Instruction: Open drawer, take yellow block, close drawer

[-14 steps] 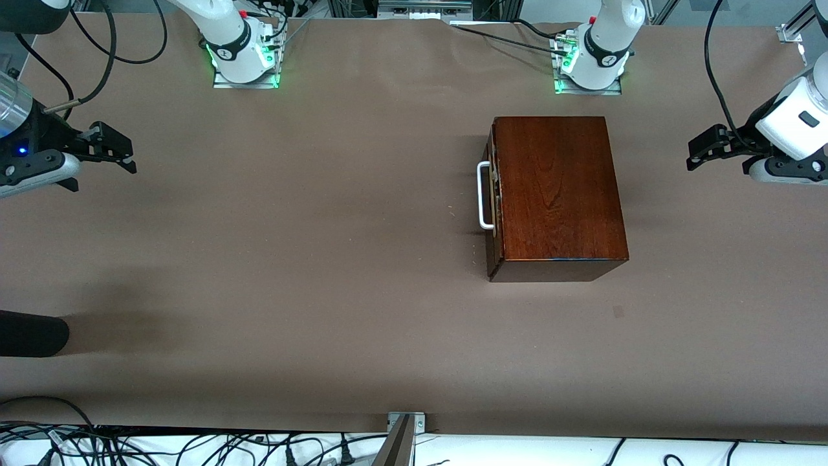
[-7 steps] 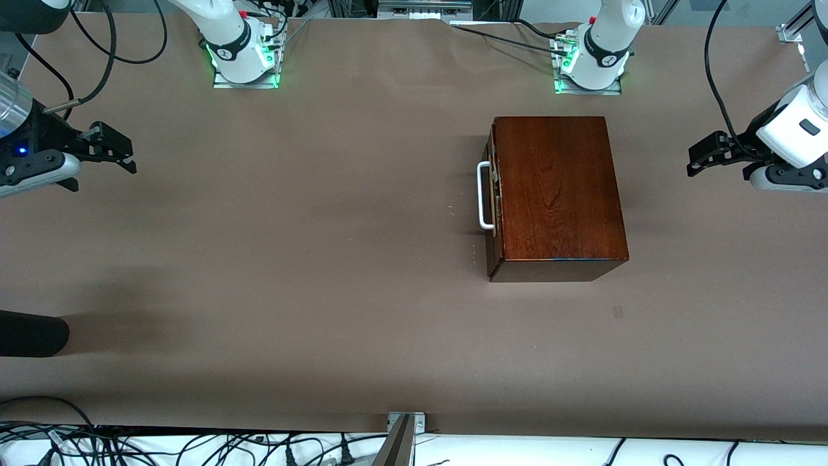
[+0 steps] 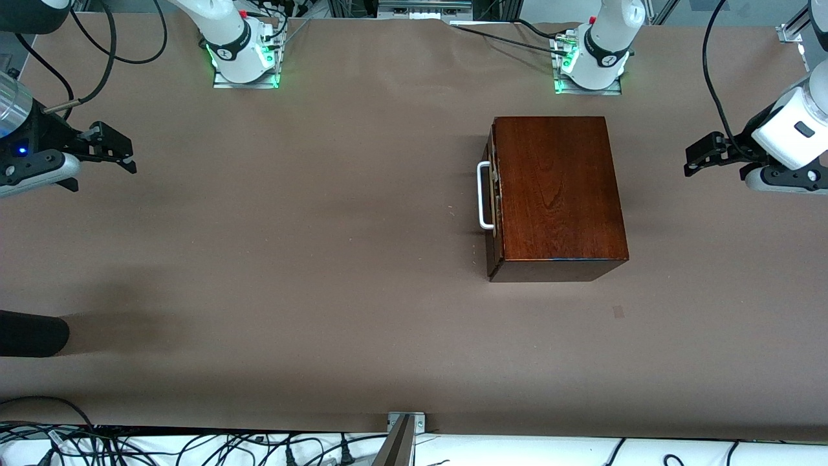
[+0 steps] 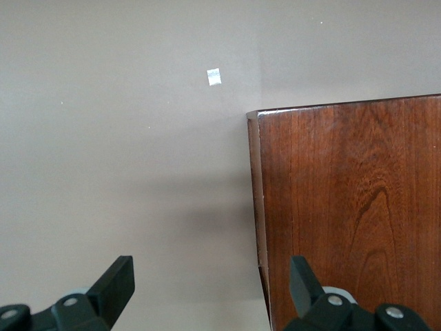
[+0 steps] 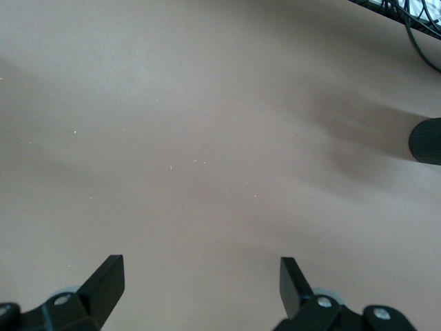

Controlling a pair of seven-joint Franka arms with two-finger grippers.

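Observation:
The glossy mahogany box [image 3: 556, 194] sits on the table in front of the left arm's base. Its drawer [image 3: 494, 200] is shut, with the white U-shaped handle [image 3: 483, 195] facing the right arm's end. The yellow block is hidden. My left gripper [image 3: 695, 157] hangs open and empty above the table at the left arm's end, apart from the box. In the left wrist view [image 4: 207, 289] a corner of the box [image 4: 351, 207] shows. My right gripper [image 3: 123, 155] is open and empty at the right arm's end, over bare table in its wrist view [image 5: 200, 286].
A dark rounded object [image 3: 32, 333] juts in at the right arm's end, nearer the front camera; it also shows in the right wrist view [image 5: 426, 140]. A small pale mark [image 3: 618, 312] lies on the brown table [image 3: 323, 259] nearer the camera than the box.
My left gripper has drifted slightly away from the robots' bases. The right arm and the box have not moved.

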